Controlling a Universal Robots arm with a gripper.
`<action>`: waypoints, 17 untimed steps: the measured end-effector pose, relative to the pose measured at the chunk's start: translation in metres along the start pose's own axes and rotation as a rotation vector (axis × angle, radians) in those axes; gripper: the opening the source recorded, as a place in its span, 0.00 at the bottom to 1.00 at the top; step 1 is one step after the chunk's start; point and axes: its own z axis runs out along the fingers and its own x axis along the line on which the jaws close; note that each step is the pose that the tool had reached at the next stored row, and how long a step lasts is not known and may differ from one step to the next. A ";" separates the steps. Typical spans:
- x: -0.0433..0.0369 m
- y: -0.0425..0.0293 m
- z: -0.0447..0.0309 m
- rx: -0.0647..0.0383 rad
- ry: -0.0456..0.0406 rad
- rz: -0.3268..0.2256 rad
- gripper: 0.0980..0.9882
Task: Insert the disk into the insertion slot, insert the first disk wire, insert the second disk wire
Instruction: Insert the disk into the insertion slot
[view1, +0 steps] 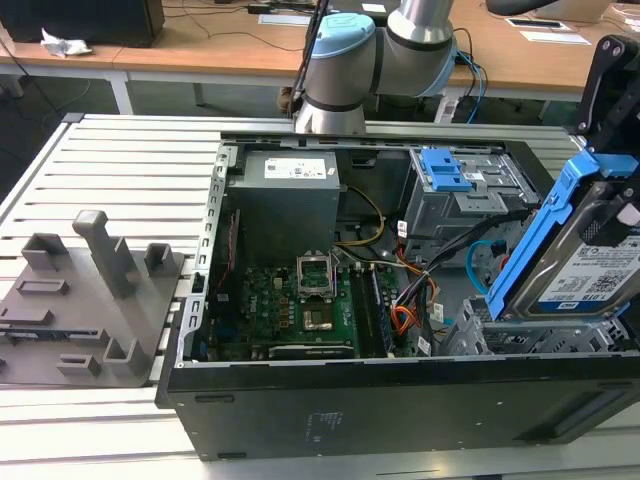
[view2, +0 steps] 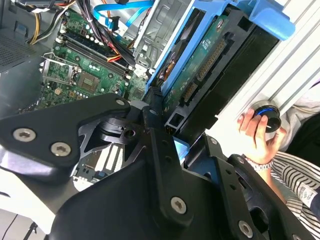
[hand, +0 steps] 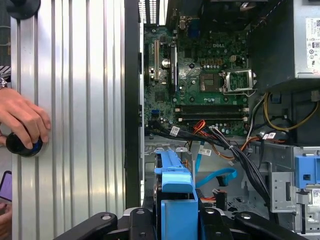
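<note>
Well off to one side of gripper (hand: 177, 215): motherboard (view1: 300, 300). Nearer, first disk wire (view1: 400, 318) and looped second disk wire (hand: 220, 177), lying inside the case (view1: 400, 400). Clamps tight on disk (view1: 590, 265), tilted, just above insertion slot (view1: 472, 332).

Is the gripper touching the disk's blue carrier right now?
Touching. In the first wrist view the gripper has a black finger flush against each side of the blue carrier, no gap.
</note>
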 end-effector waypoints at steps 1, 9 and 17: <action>0.0000 0.0000 0.0004 0.000 0.0000 0.000 0.30; 0.0000 -0.0002 0.0041 0.000 0.0000 0.000 0.30; -0.0032 -0.0042 0.0111 0.000 0.0000 0.000 0.30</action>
